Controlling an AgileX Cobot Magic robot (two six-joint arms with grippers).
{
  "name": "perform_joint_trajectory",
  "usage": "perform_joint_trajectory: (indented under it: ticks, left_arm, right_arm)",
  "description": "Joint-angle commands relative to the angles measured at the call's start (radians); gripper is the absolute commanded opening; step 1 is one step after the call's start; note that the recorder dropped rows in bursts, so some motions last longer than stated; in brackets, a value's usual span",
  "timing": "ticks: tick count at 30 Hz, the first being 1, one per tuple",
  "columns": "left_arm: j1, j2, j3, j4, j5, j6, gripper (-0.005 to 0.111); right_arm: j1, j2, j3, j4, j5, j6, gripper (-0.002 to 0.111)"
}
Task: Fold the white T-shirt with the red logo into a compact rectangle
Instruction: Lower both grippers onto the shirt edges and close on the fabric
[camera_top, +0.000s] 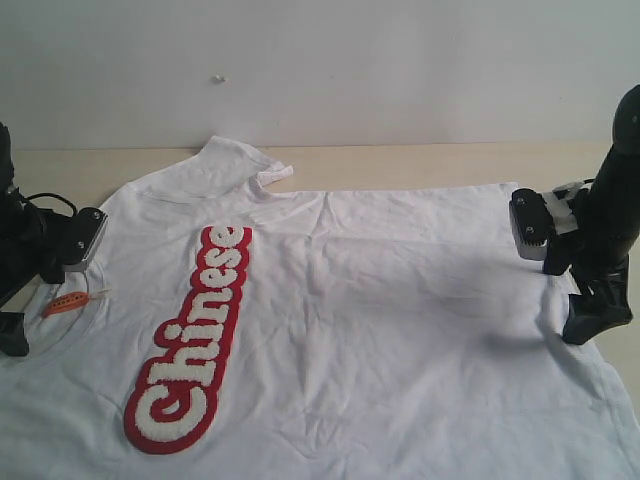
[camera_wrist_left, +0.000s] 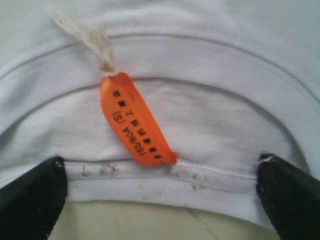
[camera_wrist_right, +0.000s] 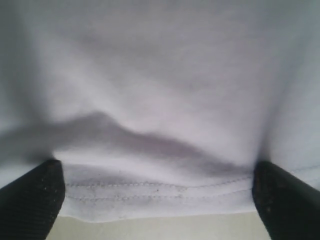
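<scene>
Tabletop (camera_top: 420, 165), pale beige, lies under white T-shirt (camera_top: 400, 300), meeting white wall (camera_top: 400, 60).

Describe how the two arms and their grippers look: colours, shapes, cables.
Both arms are matte black: the left arm carries a looping black cable, the right arm a white part near its wrist. Each bears a dark box with screws. The fingers are black, blunt wedges, dusty with light specks.
</scene>
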Motion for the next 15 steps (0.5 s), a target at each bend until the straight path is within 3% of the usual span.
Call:
perform_joint_trajectory:
  ticks: [1,15]
  left_arm:
    - [0.011,0.048,0.018,0.033,-0.034,0.012,0.105]
    - [0.011,0.048,0.018,0.033,-0.043,0.012,0.105]
  right_arm:
    - [-0.006,0.048,0.022,0.027,-0.026,0.009,0.099]
    - [-0.006,0.048,0.022,0.056,-0.056,0.043,0.099]
